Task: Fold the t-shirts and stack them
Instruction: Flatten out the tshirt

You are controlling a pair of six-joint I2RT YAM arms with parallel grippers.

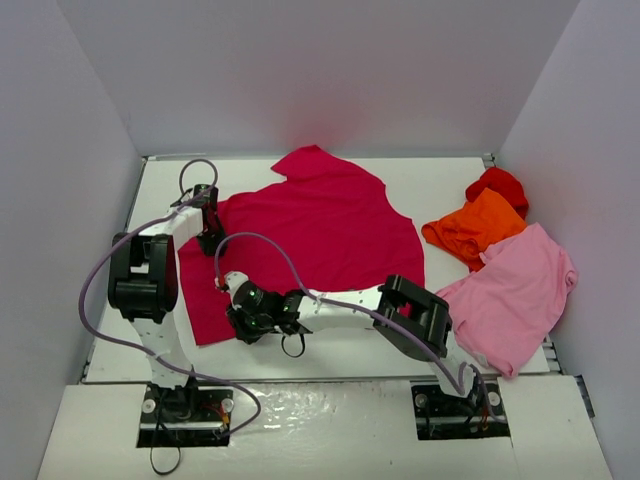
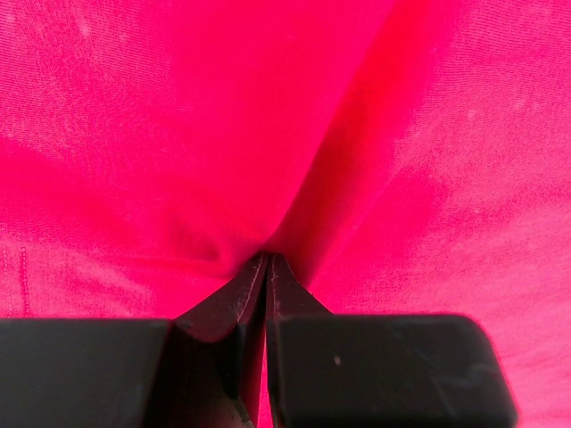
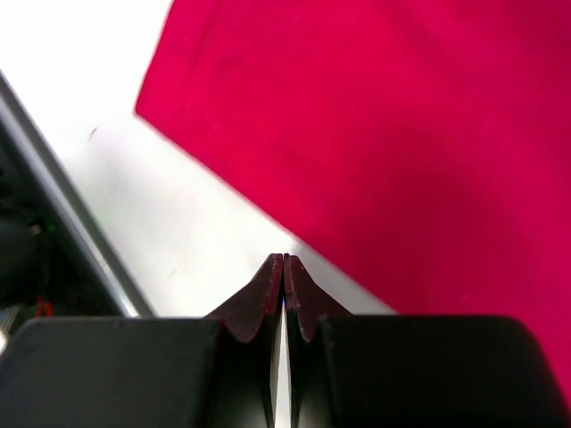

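Observation:
The crimson-magenta t-shirt [image 1: 320, 230] lies spread flat over the middle of the white table [image 1: 440, 180]. My left gripper [image 1: 212, 238] sits at the shirt's left edge. In the left wrist view it [image 2: 269, 257] is shut on a pinch of the crimson cloth [image 2: 178, 134], with creases running out from the tips. My right gripper [image 1: 238, 328] is at the shirt's near-left corner. In the right wrist view it [image 3: 284, 259] is shut and empty over bare table [image 3: 178, 205], just short of the shirt's hem [image 3: 375, 152].
An orange shirt [image 1: 475, 228] and a red one [image 1: 498, 185] lie bunched at the far right. A larger light pink shirt [image 1: 515, 295] lies at the near right, reaching the table's edge. Grey walls enclose the table. The table's edge [image 3: 80, 232] is close to my right gripper.

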